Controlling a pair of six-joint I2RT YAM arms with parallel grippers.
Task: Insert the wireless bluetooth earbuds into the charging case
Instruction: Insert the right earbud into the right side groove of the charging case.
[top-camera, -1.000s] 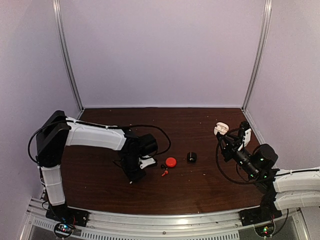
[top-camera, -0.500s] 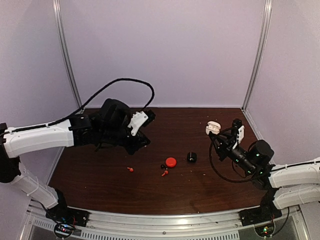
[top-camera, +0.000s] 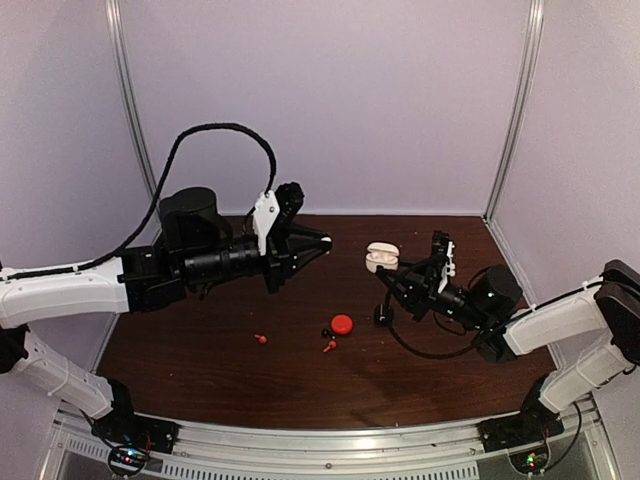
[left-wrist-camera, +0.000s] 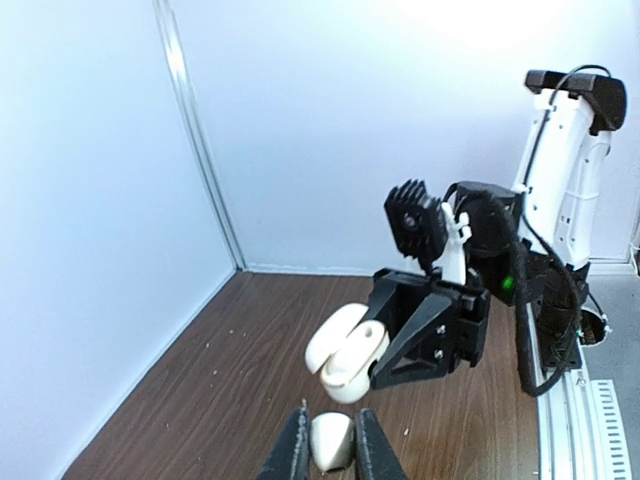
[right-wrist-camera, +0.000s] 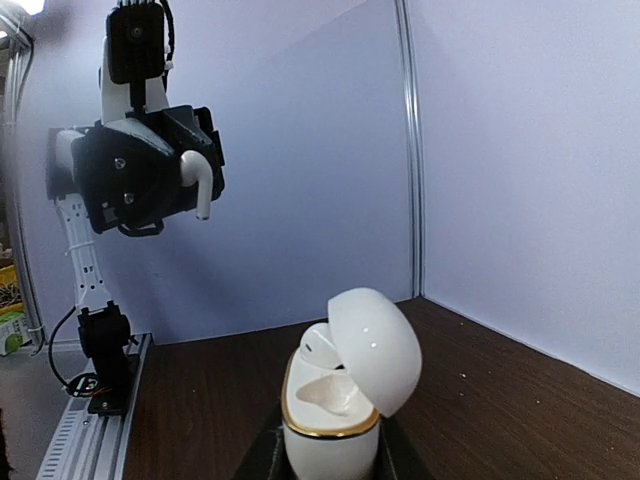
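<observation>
My right gripper (top-camera: 388, 270) is shut on an open white charging case (top-camera: 381, 257) and holds it above the table. In the right wrist view the case (right-wrist-camera: 332, 420) stands upright between my fingers, lid (right-wrist-camera: 376, 350) tipped back. One white earbud (right-wrist-camera: 322, 346) sits in it, and the other socket is empty. My left gripper (top-camera: 322, 243) is shut on a second white earbud (left-wrist-camera: 332, 440), raised and a short way left of the case (left-wrist-camera: 345, 352). The right wrist view also shows that earbud (right-wrist-camera: 198, 185).
On the table lie a red case (top-camera: 342, 323), a black case (top-camera: 383, 314), two red earbuds (top-camera: 261, 339) (top-camera: 329, 346) and a black earbud (top-camera: 326, 332). White walls stand close at the back and on both sides.
My left arm has lifted off the table and swung right towards the case. My right gripper has carried the case left. A red earbud now lies where the left gripper was.
</observation>
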